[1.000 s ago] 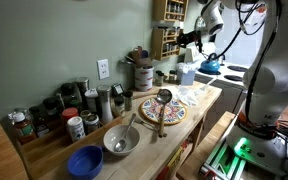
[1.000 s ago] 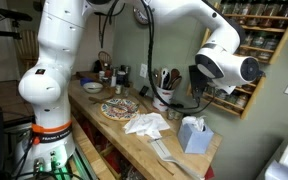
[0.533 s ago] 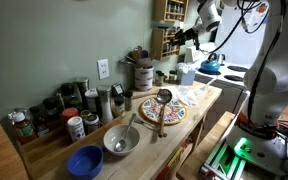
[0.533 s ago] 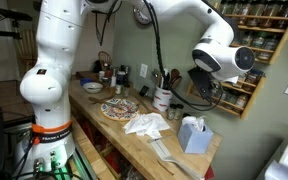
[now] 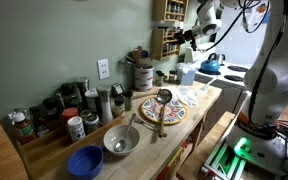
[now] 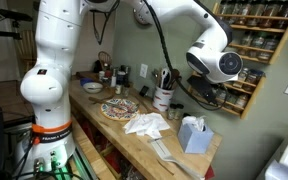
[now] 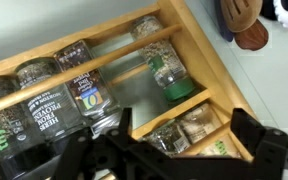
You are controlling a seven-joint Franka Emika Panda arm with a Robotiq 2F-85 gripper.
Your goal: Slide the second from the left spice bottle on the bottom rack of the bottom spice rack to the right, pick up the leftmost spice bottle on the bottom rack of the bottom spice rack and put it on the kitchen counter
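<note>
**gripper [image 5: 190, 33] released at rack [image 5: 166, 40], nothing held**

Arm is up at the rack, which is on the wall above the far end of the counter [image 5: 149, 140]. Wrist view: jaws spread wide, nothing between them, facing the jar tiers. Green-capped jar [image 7: 167, 72] sits by itself, apart from three labelled jars [image 7: 46, 115] that look to be on the same tier. Can't tell whether that tier is the bottom one.

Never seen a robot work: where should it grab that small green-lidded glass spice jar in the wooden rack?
Likely the green-lidded jar's round glass body, from the wooden rack's open front: planks sit above and below it, with space beside it.
</note>
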